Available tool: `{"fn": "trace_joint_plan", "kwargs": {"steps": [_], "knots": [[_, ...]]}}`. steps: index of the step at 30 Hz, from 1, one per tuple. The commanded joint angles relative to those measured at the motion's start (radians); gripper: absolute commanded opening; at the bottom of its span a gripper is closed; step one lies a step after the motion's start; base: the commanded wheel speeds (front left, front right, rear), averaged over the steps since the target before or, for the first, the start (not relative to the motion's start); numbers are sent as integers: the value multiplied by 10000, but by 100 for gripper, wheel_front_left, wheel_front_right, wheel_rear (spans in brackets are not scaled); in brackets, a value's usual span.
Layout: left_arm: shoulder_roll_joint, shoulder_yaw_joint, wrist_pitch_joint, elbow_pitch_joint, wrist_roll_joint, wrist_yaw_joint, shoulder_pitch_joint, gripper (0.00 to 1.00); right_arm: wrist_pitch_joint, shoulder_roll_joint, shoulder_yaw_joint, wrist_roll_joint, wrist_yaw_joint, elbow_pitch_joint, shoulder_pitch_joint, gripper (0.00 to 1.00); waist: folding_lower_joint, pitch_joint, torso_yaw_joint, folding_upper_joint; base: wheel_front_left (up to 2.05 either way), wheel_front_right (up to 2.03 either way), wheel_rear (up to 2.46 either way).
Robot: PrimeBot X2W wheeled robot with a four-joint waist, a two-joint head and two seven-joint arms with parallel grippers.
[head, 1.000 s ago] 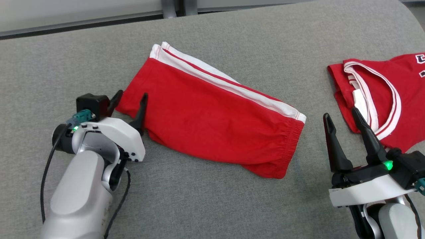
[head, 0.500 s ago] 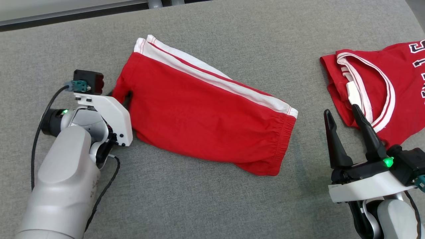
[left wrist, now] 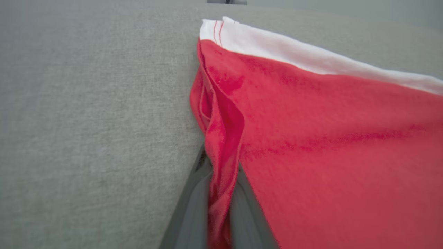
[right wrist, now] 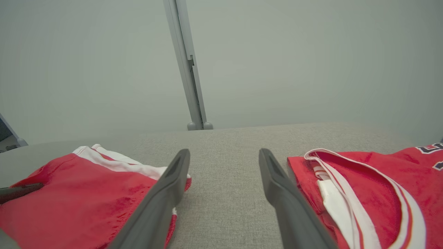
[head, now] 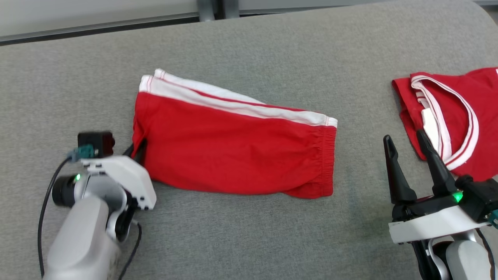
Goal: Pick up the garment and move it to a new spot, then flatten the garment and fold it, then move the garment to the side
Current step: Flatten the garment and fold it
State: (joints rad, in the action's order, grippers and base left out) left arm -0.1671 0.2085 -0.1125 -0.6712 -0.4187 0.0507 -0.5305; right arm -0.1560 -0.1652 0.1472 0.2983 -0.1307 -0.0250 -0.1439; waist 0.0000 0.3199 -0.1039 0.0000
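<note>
Fingers of the left gripper point(head: 137, 149) point(left wrist: 221, 173) are pressed narrow, pinching a bunched fold of red cloth at the near left corner of the garment point(head: 233, 151) point(left wrist: 328, 138) point(right wrist: 69, 193). In the left wrist view the fold runs down between the two dark fingers and hides their tips.

The garment is a pair of red shorts with a white side stripe. It lies folded and mostly flat in the middle of the gray tabletop point(head: 249, 46), a little toward the left edge. Its leg hem faces the left edge, its gathered waistband faces the right edge, and the white stripe runs along the side nearest the far edge.

The right gripper point(head: 402, 136) point(right wrist: 224, 154) has its fingers spread wide and holds nothing. It sits near the right front corner, fingers pointing toward the far edge. In the right wrist view they frame a bare strip of tabletop, with the shorts' waistband to one side and a red jersey point(head: 459, 116) point(right wrist: 363, 193) with a white-trimmed neckline to the other. The jersey lies by the right edge, apart from the shorts.
</note>
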Motion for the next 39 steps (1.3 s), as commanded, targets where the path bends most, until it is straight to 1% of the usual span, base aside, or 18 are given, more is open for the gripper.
{"fn": "trace_joint_plan", "kwargs": {"steps": [1,7,8,9,10,12,14,17,19,21,23,27,34,39], "knots": [[-116,-132,-40,176,-139,-168,720,0,52,-55,2,-61,1,-2,118,100,0,-315,278,0,0,0,0],[-270,-429,-263,2014,-560,-482,2640,0,324,-95,-77,-80,2,76,412,100,0,-756,570,0,0,0,0],[-246,-435,-305,2293,-636,-469,2892,4,347,-100,-77,-78,1,100,447,100,0,-819,582,0,0,0,0],[-194,-497,-233,2591,-719,-479,3055,36,404,-128,-85,-103,1,130,455,100,0,-874,586,0,0,0,0],[-185,-561,-124,2866,-719,-587,3221,100,423,-147,-85,-111,1,145,483,100,0,-940,578,0,0,0,0],[-154,-728,436,3437,-642,-788,3554,100,487,-169,-89,-140,1,177,580,100,0,-1095,558,0,0,0,0],[-59,-925,1391,4018,-453,-1018,3833,100,528,-186,-146,-201,2,230,660,100,0,-1259,572,0,0,0,0],[20,-1008,2568,4712,-140,-1189,4229,100,662,-157,-260,-281,1,357,808,100,0,-1507,643,0,0,0,0],[72,-977,3005,5098,-12,-1251,4323,100,764,-162,-341,-346,1,463,920,100,0,-1654,719,0,0,0,0],[-8,-903,3221,5408,207,-1273,4375,100,876,-167,-395,-381,1,553,1036,100,0,-1789,780,0,0,0,0],[-115,-850,3352,5735,466,-1325,4435,100,979,-178,-433,-434,2,618,1131,100,0,-1959,822,0,0,0,0],[-236,-743,3275,6133,636,-1391,4667,100,1132,-176,-463,-499,2,681,1343,100,0,-2233,846,0,0,0,0],[-580,-645,2720,6719,879,-1673,5402,100,1432,-128,-522,-513,1,839,1781,100,0,-2651,800,0,0,0,0],[-626,-597,2538,6991,909,-1775,5661,100,1533,-69,-602,-493,1,906,1857,100,0,-2692,811,0,0,0,0]]}}
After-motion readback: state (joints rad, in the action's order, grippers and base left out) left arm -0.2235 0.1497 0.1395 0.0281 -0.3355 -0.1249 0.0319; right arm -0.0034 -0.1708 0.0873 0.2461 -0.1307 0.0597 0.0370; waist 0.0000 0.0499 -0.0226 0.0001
